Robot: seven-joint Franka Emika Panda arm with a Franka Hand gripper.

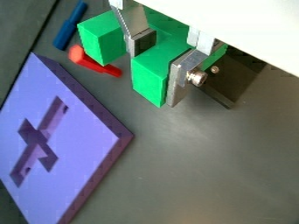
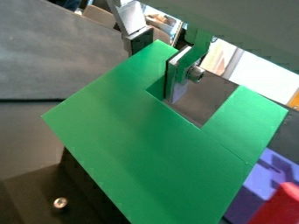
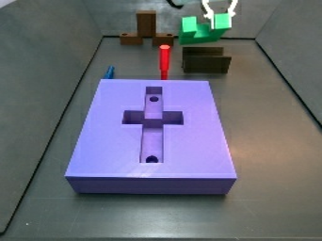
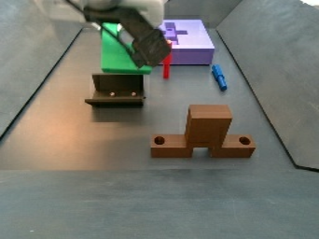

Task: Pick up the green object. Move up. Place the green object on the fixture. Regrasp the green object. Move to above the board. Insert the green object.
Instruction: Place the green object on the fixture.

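The green object (image 1: 149, 77) is a chunky U-shaped block. My gripper (image 1: 160, 68) is shut on one of its prongs: one finger stands in the notch, the other on the prong's outer face. Both side views show the gripper (image 3: 217, 19) holding the green object (image 3: 198, 29) right over the dark fixture (image 3: 205, 61), at or just above its top; I cannot tell whether they touch. In a side view the gripper (image 4: 147, 42) covers part of the green object (image 4: 117, 54) over the fixture (image 4: 118, 91). The purple board (image 3: 157, 132), with its cross recess, lies apart.
A red peg (image 3: 165, 58) stands between the board and the fixture. A blue stick (image 4: 218, 76) lies beside the board (image 4: 189, 42). A brown wooden stand (image 4: 206, 133) sits on the floor past the fixture. Grey walls enclose the floor.
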